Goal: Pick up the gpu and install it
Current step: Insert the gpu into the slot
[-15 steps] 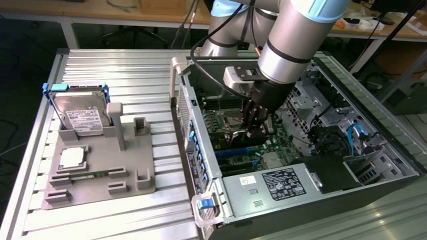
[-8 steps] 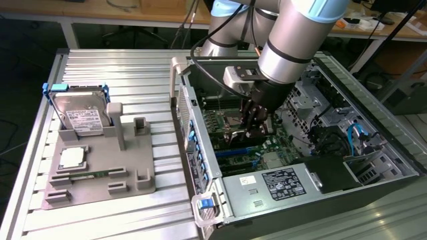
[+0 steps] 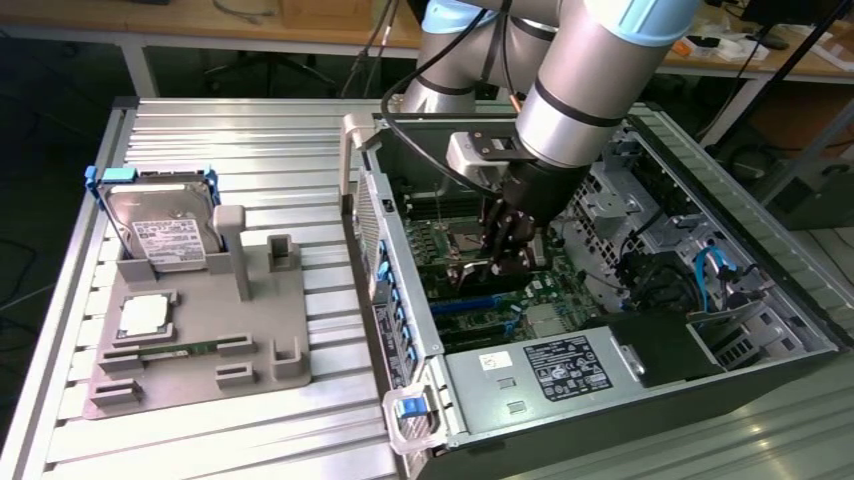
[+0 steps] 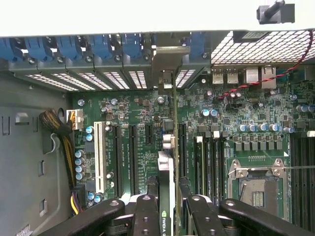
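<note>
Exterior view: an open computer case (image 3: 400, 250) lies on its side on a slatted aluminium table (image 3: 214, 120), its motherboard (image 3: 461, 290) facing up. The robot arm (image 3: 587, 80) reaches down into the case from above, and its gripper (image 3: 497, 262) hangs low over the board, near the middle of the cavity. To the exterior view's left, well apart from the case, a grey parts holder (image 3: 200, 340) carries a silver hard drive (image 3: 167, 235) in a blue frame, standing upright. The power supply (image 3: 561, 370) fills the near end of the case, and drive cages and cables crowd the side toward the exterior view's right, so open room around the gripper is confined to the space directly above the board.

Wrist view: the two black fingers (image 4: 146, 216) are closed narrowly on the gpu (image 4: 170, 162), which is seen edge-on as a thin vertical line running from between the fingers toward the rear wall of the case. The card's silvery bracket (image 4: 167, 66) sits at the row of rear slot openings, flanked by blue retainer clips (image 4: 101, 46). The card edge stands between black expansion slots (image 4: 133, 152) on one side and further slots and RAM sockets on the other (a white slot (image 4: 100, 157) lies farther off, near a bundle of yellow and black wires). Whether the card's lower edge is fully seated in its slot cannot be told.
</note>
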`<state>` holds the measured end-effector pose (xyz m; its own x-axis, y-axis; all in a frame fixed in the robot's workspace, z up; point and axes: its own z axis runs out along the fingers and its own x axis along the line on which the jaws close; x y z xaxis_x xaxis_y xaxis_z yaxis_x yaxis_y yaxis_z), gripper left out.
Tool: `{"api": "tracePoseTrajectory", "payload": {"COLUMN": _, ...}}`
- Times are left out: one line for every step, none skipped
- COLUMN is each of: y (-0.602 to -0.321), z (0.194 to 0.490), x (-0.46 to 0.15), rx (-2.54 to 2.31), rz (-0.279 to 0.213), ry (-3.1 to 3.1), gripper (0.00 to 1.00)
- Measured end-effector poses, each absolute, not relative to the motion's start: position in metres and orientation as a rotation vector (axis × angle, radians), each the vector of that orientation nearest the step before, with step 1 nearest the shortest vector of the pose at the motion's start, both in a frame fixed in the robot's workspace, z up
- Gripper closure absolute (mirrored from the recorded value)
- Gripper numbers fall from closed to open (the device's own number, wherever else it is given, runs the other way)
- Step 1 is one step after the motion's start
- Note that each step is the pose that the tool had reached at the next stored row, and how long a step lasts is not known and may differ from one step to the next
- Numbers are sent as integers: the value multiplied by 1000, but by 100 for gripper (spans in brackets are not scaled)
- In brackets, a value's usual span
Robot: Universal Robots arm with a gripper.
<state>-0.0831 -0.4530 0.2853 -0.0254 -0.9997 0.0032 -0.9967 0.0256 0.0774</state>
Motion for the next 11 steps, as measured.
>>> {"api": "tracePoseTrajectory", "payload": {"y": -453, "z": 285, "x": -83, "rx": 2153, "rz": -82, "ry": -2208, "gripper": 73}}
{"api": "tracePoseTrajectory", "payload": {"y": -453, "z": 285, "x": -83, "rx": 2152, "rz": -83, "ry": -2208, "gripper": 73}}
{"api": "tracePoseTrajectory", "payload": {"y": -453, "z": 285, "x": -83, "rx": 2152, "rz": -83, "ry": -2208, "gripper": 73}}
{"api": "tracePoseTrajectory", "payload": {"y": -453, "z": 285, "x": -83, "rx": 2152, "rz": -84, "ry": -2208, "gripper": 73}}
{"api": "tracePoseTrajectory", "payload": {"y": -453, "z": 285, "x": -83, "rx": 2152, "rz": -84, "ry": -2207, "gripper": 73}}
{"api": "tracePoseTrajectory", "payload": {"y": -453, "z": 285, "x": -83, "rx": 2152, "rz": -85, "ry": -2207, "gripper": 73}}
{"api": "tracePoseTrajectory", "payload": {"y": -453, "z": 285, "x": -83, "rx": 2151, "rz": -85, "ry": -2207, "gripper": 73}}
{"api": "tracePoseTrajectory", "payload": {"y": -453, "z": 285, "x": -83, "rx": 2151, "rz": -85, "ry": -2207, "gripper": 73}}
{"api": "tracePoseTrajectory", "payload": {"y": -453, "z": 285, "x": -83, "rx": 2151, "rz": -86, "ry": -2207, "gripper": 73}}
{"api": "tracePoseTrajectory", "payload": {"y": -453, "z": 285, "x": -83, "rx": 2151, "rz": -86, "ry": -2207, "gripper": 73}}
{"api": "tracePoseTrajectory", "payload": {"y": -453, "z": 285, "x": -83, "rx": 2151, "rz": -86, "ry": -2206, "gripper": 73}}
